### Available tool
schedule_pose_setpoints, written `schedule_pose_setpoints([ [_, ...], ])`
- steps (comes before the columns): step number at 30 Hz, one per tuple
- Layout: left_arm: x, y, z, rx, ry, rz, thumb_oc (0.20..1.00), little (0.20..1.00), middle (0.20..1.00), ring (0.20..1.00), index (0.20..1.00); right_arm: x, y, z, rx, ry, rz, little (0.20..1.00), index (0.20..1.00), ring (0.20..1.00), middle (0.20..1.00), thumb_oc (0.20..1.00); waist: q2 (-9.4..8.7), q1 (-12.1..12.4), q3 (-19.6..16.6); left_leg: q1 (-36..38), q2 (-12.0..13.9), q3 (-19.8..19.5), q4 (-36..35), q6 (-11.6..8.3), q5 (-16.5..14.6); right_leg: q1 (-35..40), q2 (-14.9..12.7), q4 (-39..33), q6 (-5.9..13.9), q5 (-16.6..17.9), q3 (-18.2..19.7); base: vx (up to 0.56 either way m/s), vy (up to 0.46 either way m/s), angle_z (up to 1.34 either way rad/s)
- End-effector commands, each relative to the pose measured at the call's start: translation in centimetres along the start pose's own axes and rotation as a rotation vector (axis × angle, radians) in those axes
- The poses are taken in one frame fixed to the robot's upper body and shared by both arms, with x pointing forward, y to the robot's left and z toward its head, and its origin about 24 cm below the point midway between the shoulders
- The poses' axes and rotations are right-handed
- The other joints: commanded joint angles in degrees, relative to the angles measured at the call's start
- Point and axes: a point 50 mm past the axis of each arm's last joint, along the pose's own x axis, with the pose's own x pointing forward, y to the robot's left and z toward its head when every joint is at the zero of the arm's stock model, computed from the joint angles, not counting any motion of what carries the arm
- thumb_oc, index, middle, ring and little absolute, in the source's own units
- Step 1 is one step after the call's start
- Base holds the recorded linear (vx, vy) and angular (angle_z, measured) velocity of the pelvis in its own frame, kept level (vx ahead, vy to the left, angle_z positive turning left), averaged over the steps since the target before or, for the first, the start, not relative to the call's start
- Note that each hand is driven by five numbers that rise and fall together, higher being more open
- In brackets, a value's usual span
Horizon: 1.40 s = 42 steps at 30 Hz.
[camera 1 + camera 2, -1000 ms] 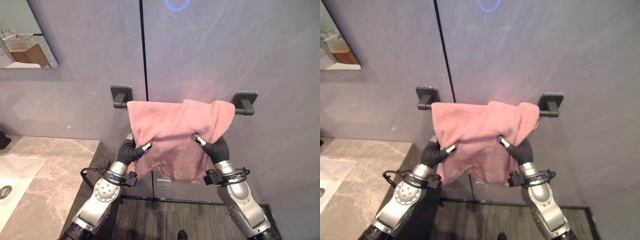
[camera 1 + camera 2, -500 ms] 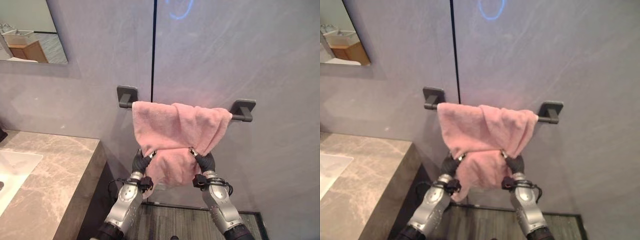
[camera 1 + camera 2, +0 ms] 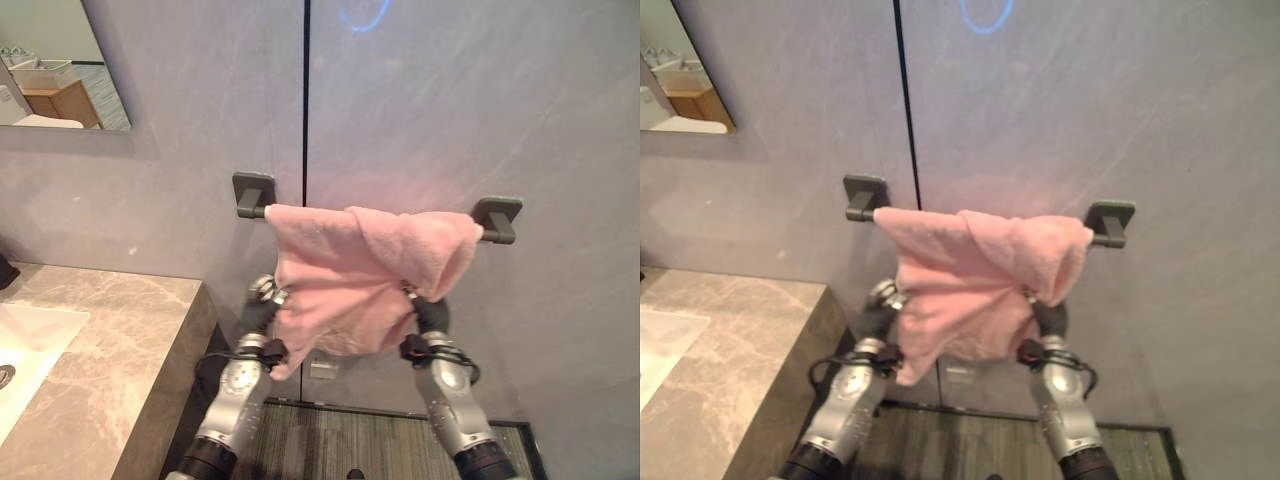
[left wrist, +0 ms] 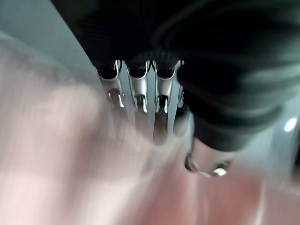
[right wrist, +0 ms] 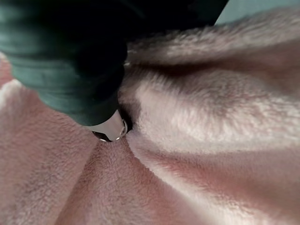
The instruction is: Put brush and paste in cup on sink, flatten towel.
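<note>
Towel: pink towel [image 3: 365, 275] hangs over a dark bar [image 3: 495, 222] on the grey wall [image 3: 450, 110], between the bar's two mounts. It is bunched, not flat; the right end is rolled into a thick fold near the right mount, and the lower edge hangs uneven, with a tail drooping at the left.

Left hand: left hand [image 3: 264, 296] is up at the towel's lower left edge. In its wrist view the fingers [image 4: 136, 93] run out straight against the cloth. I judge it released, pressing or brushing, not grasping.

Right hand: right hand [image 3: 428, 312] sits under the rolled right end. In its wrist view the dark cover and a thumb tip [image 5: 111, 127] are buried in pink folds, and the fingers are hidden. I cannot tell whether it grasps the cloth or not.

Worktop: marble worktop [image 3: 110, 340] lies to the left, with the white sink [image 3: 18, 345] at its edge. No cup, brush or paste is visible on the part in view, so I cannot judge that half of the task from here.

Done: towel is on the bar and both hands are at it.

Left: by my reckoning, the flattening is only partway. The rolled right end needs spreading along the bar, and the front needs smoothing down until the lower edge hangs level.
</note>
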Motion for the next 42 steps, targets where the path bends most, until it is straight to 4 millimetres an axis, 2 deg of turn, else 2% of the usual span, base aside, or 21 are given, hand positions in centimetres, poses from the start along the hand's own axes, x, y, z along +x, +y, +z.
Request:
schedule_pose_setpoints([
  [1,0.6,0.4,2.7,0.049,-0.160,-0.041,1.000,1.000,1.000,1.000,1.000,0.7,-0.5,3.5,0.057,-0.191,-0.012,0.260,0.260,0.260,0.260,0.260,-1.05,0.50,-3.47,-1.40,0.27,-2.45,0.32,-1.20,0.65,1.83,0.10,5.15,1.25,-5.29,-0.19,0.00,0.000,0.00],
  [2,0.6,0.3,3.1,0.046,-0.175,-0.048,1.000,1.000,1.000,1.000,1.000,0.6,-0.4,3.7,0.066,-0.199,-0.007,0.282,0.282,0.282,0.282,0.282,-1.05,0.52,-3.45,-1.37,0.27,-2.44,0.32,-1.18,0.63,1.85,0.12,5.12,1.25,-5.25,-0.14,0.00,0.000,0.00],
  [4,0.6,0.3,3.4,0.047,-0.188,-0.052,1.000,1.000,1.000,1.000,1.000,0.6,-0.3,3.8,0.075,-0.204,0.001,0.376,0.376,0.376,0.376,0.376,-1.06,0.52,-3.45,-1.33,0.30,-2.37,0.32,-1.19,0.60,1.86,0.13,5.09,1.25,-5.25,-0.07,0.00,0.000,0.00],
  [5,0.5,0.1,3.8,0.043,-0.206,-0.068,1.000,1.000,1.000,1.000,1.000,0.4,-0.1,4.2,0.087,-0.217,0.025,0.736,0.736,0.736,0.736,0.736,-1.06,0.55,-3.43,-1.27,0.32,-2.25,0.32,-1.18,0.53,1.88,0.11,5.01,1.27,-5.18,0.02,0.00,0.000,0.00],
  [6,0.4,0.1,3.9,0.043,-0.211,-0.077,1.000,1.000,1.000,1.000,1.000,0.3,0.0,4.3,0.088,-0.223,0.039,0.918,0.918,0.918,0.918,0.918,-1.07,0.55,-3.40,-1.24,0.31,-2.21,0.32,-1.17,0.49,1.86,0.13,4.98,1.28,-5.17,0.05,0.00,0.000,0.00],
  [7,0.3,0.1,3.9,0.045,-0.211,-0.082,1.000,1.000,1.000,1.000,1.000,0.3,0.0,4.4,0.086,-0.223,0.043,1.000,1.000,1.000,1.000,1.000,-1.08,0.56,-3.39,-1.23,0.30,-2.20,0.32,-1.15,0.47,1.85,0.15,4.95,1.30,-5.16,0.09,0.00,0.000,0.00],
  [17,-0.1,0.1,3.5,0.072,-0.186,-0.118,1.000,1.000,1.000,1.000,1.000,0.0,1.0,3.5,0.067,-0.160,0.141,1.000,1.000,1.000,1.000,1.000,-1.40,0.89,-3.05,-1.23,0.19,-2.00,0.32,-1.02,0.40,1.85,0.12,4.46,1.44,-4.89,0.52,0.00,0.000,0.00],
  [20,-0.1,0.0,3.3,0.072,-0.174,-0.134,1.000,1.000,1.000,1.000,1.000,-0.2,1.9,2.9,0.037,-0.107,0.244,1.000,1.000,1.000,1.000,1.000,-1.72,1.22,-2.89,-1.20,0.09,-1.75,0.32,-0.95,0.34,1.83,0.09,4.23,1.52,-4.62,0.85,0.00,0.000,-0.13],
  [23,-0.2,0.0,3.2,0.077,-0.167,-0.147,1.000,1.000,1.000,1.000,1.000,-0.3,2.3,3.3,0.004,-0.107,0.318,1.000,1.000,1.000,1.000,1.000,-1.93,1.28,-2.77,-1.07,0.09,-1.46,0.32,-0.93,0.29,1.77,0.17,4.06,1.55,-4.59,1.21,0.00,-0.002,-0.07],
  [35,-0.5,0.3,2.4,0.091,-0.122,-0.184,1.000,1.000,1.000,1.000,1.000,-0.7,1.6,3.9,-0.118,-0.126,0.378,1.000,1.000,1.000,1.000,1.000,-2.15,1.02,-3.05,-0.40,0.27,-0.43,0.32,-0.87,-0.12,1.81,0.56,3.78,1.69,-4.47,2.25,0.00,-0.002,-0.04],
  [38,-0.5,0.4,2.9,0.142,-0.147,-0.198,1.000,1.000,1.000,1.000,1.000,-0.6,1.1,4.2,-0.186,-0.146,0.353,1.000,1.000,1.000,1.000,1.000,-2.01,0.91,-3.07,-0.25,0.31,-0.18,0.32,-0.87,-0.20,1.89,0.61,3.65,1.70,-4.43,2.48,0.00,-0.003,-0.07],
  [42,-0.9,1.8,4.5,0.315,-0.234,-0.191,1.000,1.000,1.000,1.000,1.000,-0.8,-0.8,5.4,-0.289,-0.210,0.280,1.000,1.000,1.000,1.000,1.000,-1.73,0.88,-2.98,-0.17,0.41,-0.07,0.32,-0.84,-0.40,1.82,0.62,3.49,1.83,-4.43,2.60,0.00,0.000,0.00],
])
